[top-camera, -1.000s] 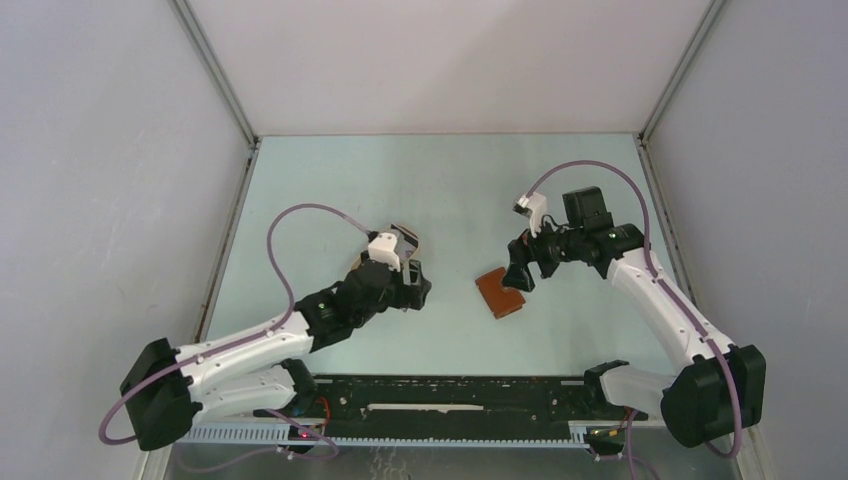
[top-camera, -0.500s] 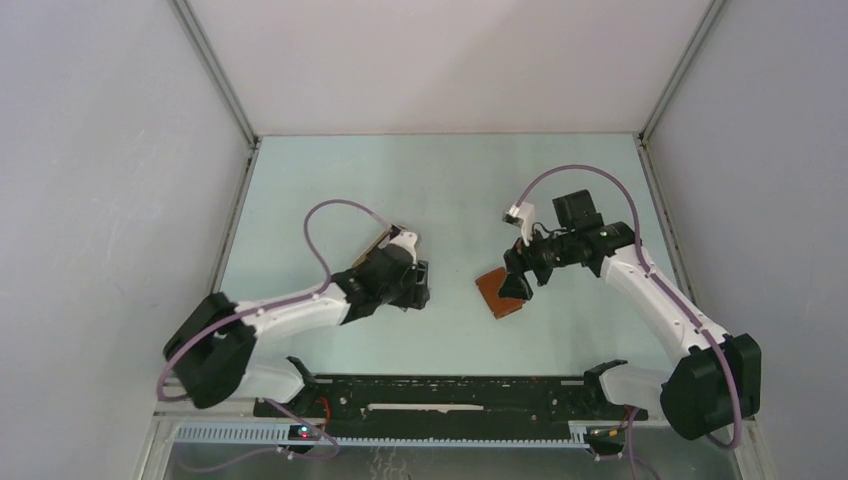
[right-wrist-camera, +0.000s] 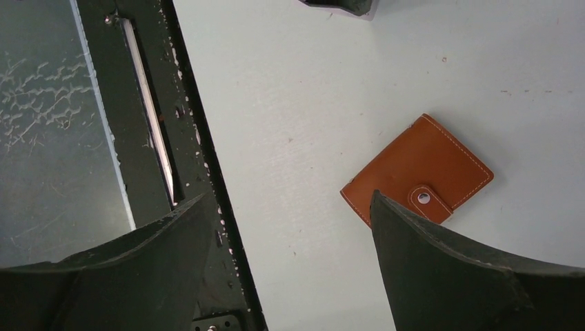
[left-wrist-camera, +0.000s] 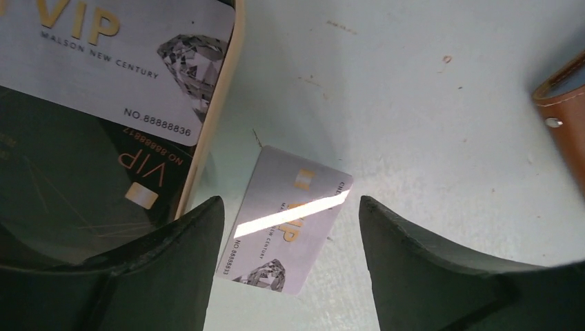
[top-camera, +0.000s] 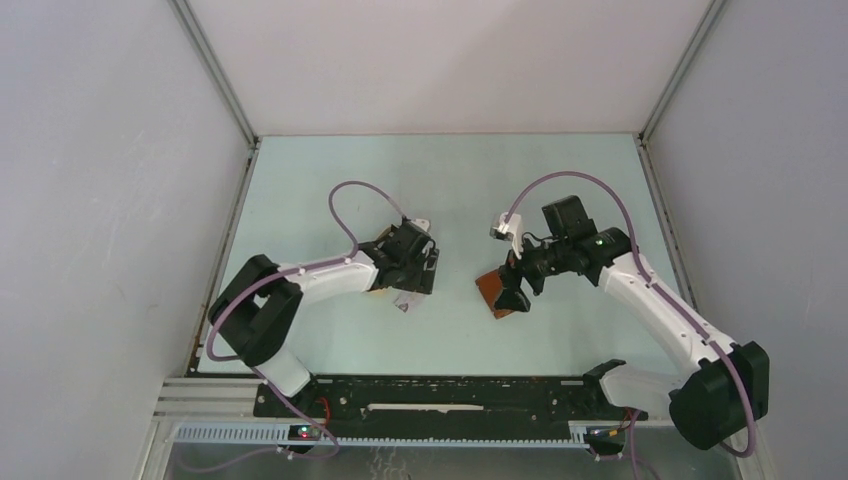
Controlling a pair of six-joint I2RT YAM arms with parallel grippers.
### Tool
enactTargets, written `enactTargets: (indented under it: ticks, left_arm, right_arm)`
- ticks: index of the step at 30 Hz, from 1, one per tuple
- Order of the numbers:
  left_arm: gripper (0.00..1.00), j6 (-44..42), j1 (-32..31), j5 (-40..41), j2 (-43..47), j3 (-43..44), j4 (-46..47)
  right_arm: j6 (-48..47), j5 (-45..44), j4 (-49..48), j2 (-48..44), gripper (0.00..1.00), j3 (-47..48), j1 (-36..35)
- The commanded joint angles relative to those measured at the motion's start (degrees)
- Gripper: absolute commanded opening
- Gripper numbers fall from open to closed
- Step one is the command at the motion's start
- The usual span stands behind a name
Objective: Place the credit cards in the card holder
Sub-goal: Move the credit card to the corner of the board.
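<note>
So the left gripper [left-wrist-camera: 290, 207] hangs open right over a loose silver card [left-wrist-camera: 285, 219], lying slantwise between its jaws beside the tray [left-wrist-camera: 219, 110]; the closed card holder [right-wrist-camera: 417, 172] sits below the open right gripper [right-wrist-camera: 288, 198].

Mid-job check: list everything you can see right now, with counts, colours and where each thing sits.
loose card: one, silver, flat on the table just outside the tray.
trayed cards: two, one silver and one black, overlapping inside the tray.
card holder: one, reddish-brown, clasp shut, flat on the table between the arms.
tray: one, cream rim, on the table by the left arm's wrist.
table: one, pale green, under everything.
rail: one, black, along the near edge.
left tool: one, dark fingers, open, above the loose card.
right tool: one, dark fingers, open, above the card holder's near corner.
</note>
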State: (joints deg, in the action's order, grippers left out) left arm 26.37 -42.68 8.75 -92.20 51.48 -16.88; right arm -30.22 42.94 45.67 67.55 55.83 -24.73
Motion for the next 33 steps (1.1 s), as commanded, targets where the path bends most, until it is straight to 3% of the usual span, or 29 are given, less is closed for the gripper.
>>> enactTargets:
  ticks: [1, 9, 15, 18, 28, 33]
  left_arm:
    - [0.77, -1.76, 0.90, -1.65, -1.97, 3.57, -2.21]
    - [0.78, -1.42, 1.75, -4.84, -6.28, 4.57, -2.62]
    - [0.65, 0.30, 1.61, -11.20, -4.78, 0.33, 0.92]
    - [0.63, 1.15, 0.81, -12.53, -3.43, -2.10, 2.39]
    - [0.62, 1.91, -2.94, -13.34, -4.02, -2.90, 2.23]
    - [0.66, -0.35, -3.07, -9.25, -1.20, -2.69, -0.51]
  right_arm:
    - [-1.43, 0.89, 0.55, -2.14, 0.90, 0.37, -0.44]
    - [-1.82, 1.87, 1.29, -3.01, 0.90, 0.36, -0.49]
    - [-3.02, 2.96, 2.34, -3.59, 0.89, 0.40, -0.60]
    - [-4.91, 4.29, 3.57, -4.31, 0.88, 0.40, -0.65]
    - [-9.21, 6.15, 3.59, -7.35, 0.88, -2.18, -3.12]
    - [-11.54, 6.85, 2.86, -8.49, 0.88, -3.88, -4.05]
